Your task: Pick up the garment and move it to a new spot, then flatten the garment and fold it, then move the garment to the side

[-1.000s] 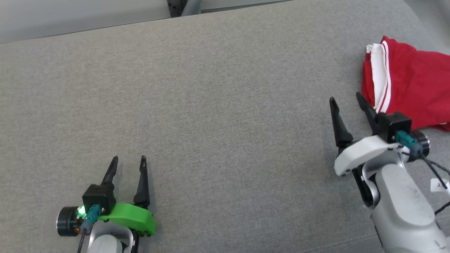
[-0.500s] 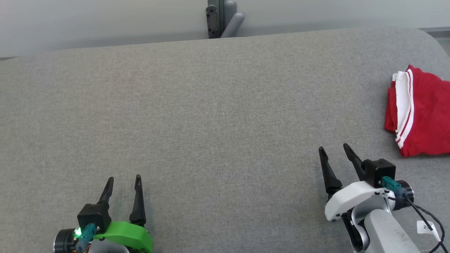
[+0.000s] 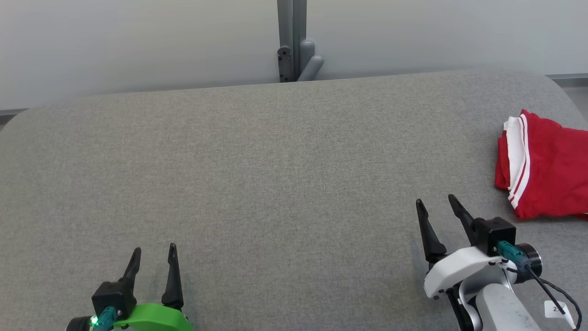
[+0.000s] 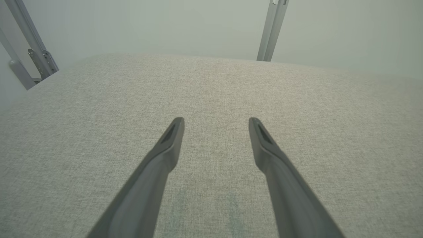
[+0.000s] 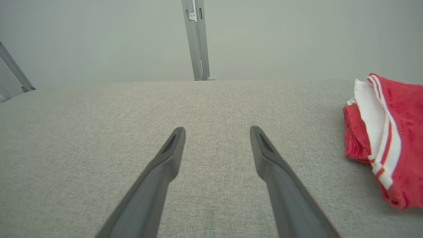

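I am looking down at a grey fabric-covered table [image 3: 275, 161] that is taking up most of the head view. The red garment [image 3: 549, 177] is lying folded near the table's right edge, at about 3 o'clock in the head view, with the frame cutting off its far side. A white panel [image 3: 513, 147] with red and white stripes is running along the side facing the table's middle. The right gripper [image 3: 435, 200] is sitting at about 4 o'clock above its white-shelled wrist, pointing toward 12 and spread wide with nothing between the jaws. The garment is lying at roughly 2 o'clock from its fingertips, near but apart from them. In the right wrist view the two dark fingers [image 5: 155, 178] are reaching out over bare cloth, and the garment is showing at 3 o'clock, clear of both. The left gripper [image 3: 155, 248] is sitting at about 7 o'clock, green-shelled, with a green light [image 3: 95, 320] glowing on its wrist. Its jaws are likewise standing wide and empty, well apart from the garment. A grey metal post [image 3: 294, 41] is rising behind the table's far edge at 12 o'clock, against a pale wall [image 3: 138, 46].
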Motion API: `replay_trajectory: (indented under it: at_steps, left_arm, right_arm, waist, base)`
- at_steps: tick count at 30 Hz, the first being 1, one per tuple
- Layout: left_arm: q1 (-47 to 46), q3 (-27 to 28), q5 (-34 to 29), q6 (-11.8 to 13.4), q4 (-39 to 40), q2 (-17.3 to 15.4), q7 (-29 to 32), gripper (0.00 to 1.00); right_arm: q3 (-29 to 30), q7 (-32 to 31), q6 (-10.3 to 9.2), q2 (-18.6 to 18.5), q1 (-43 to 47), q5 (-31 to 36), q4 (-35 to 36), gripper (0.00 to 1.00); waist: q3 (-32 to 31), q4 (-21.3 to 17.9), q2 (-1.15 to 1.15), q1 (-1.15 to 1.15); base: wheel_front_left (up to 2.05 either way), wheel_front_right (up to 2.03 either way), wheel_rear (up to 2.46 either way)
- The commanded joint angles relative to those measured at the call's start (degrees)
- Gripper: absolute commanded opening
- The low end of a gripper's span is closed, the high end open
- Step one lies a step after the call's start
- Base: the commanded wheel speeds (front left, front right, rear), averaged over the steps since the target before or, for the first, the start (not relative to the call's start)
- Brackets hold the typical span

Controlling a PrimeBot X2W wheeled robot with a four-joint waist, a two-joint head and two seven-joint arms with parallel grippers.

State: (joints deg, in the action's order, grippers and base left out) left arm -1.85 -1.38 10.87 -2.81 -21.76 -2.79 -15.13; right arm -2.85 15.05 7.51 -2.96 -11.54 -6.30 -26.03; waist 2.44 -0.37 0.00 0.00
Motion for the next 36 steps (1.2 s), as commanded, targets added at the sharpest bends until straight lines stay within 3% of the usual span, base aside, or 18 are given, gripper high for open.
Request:
replay_trajectory:
  at_steps: [1, 22, 23, 34, 35, 36]
  left_arm:
    - [0.7, 0.3, 0.3, -0.5, -0.1, -0.3, 0.0, 1.0]
    - [-1.0, -0.9, 1.5, -1.2, -1.5, -0.3, 0.1, 1.0]
    - [-0.7, -0.3, 1.4, -1.0, -1.3, -0.3, 0.1, 1.0]
    - [-1.5, -0.5, 2.0, -1.7, -1.4, -0.3, 0.1, 1.0]
    - [-0.9, -0.6, 1.7, -1.6, -1.3, 0.0, 0.0, 0.0]
    - [-0.8, -0.6, 1.8, -1.6, -1.7, 0.1, 0.0, 0.0]
  right_arm:
    - [0.1, 0.1, -0.05, -0.1, 1.2, 0.6, 0.4, 1.0]
    - [-1.0, 0.1, -0.05, 0.0, 0.8, -1.1, 0.5, 1.0]
    - [-1.8, 0.1, -0.06, -0.1, 0.4, -1.4, 0.3, 1.0]
    - [-1.6, 0.1, -0.06, -0.1, 0.1, -1.4, 0.9, 1.0]
    - [-1.6, 0.0, 0.01, 0.1, 0.5, -1.1, 0.6, 0.0]
    - [-1.6, 0.0, 0.02, 0.2, 0.7, -1.2, 0.3, 0.0]
  waist:
    - [-0.4, -0.4, 0.0, 0.0]
    - [1.5, -0.8, 0.0, 0.0]
    - [1.6, -3.1, 0.0, 0.0]
    - [2.4, -3.5, 0.0, 0.0]
    - [2.4, -3.5, 0.0, 0.0]
    - [2.4, -3.5, 0.0, 0.0]
  base:
    - [0.0, 0.0, 0.0]
    - [0.0, 0.0, 0.0]
    - [0.0, 0.0, 0.0]
    - [0.0, 0.0, 0.0]
    - [0.0, 0.0, 0.0]
    - [0.0, 0.0, 0.0]
